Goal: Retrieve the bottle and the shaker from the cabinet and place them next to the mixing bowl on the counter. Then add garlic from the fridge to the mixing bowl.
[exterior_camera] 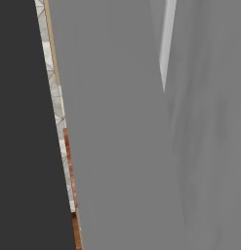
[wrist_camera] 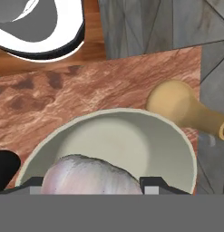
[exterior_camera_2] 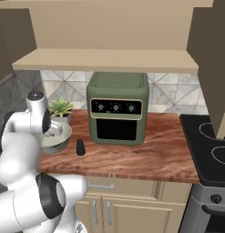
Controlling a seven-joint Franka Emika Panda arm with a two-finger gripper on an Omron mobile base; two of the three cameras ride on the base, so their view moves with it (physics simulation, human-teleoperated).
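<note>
In the hand view my gripper [wrist_camera: 93,186] is shut on a pale purplish garlic [wrist_camera: 88,176], right above the hollow of the cream mixing bowl [wrist_camera: 127,140]. A tan, gourd-shaped bottle [wrist_camera: 179,106] stands against the bowl's rim on one side. On the other side a small black shaker [wrist_camera: 5,165] is close to the rim. In the right base view the mixing bowl [exterior_camera_2: 59,140] sits at the left end of the wooden counter [exterior_camera_2: 150,154], partly behind my arm, with the shaker [exterior_camera_2: 80,147] just right of it.
A green countertop oven [exterior_camera_2: 116,108] stands mid-counter, and a potted plant [exterior_camera_2: 62,108] sits behind the bowl. A black stove [exterior_camera_2: 209,141] borders the counter's right end, with open cabinet shelves [exterior_camera_2: 109,59] overhead. A grey door panel [exterior_camera: 151,146] stands close in the left base view.
</note>
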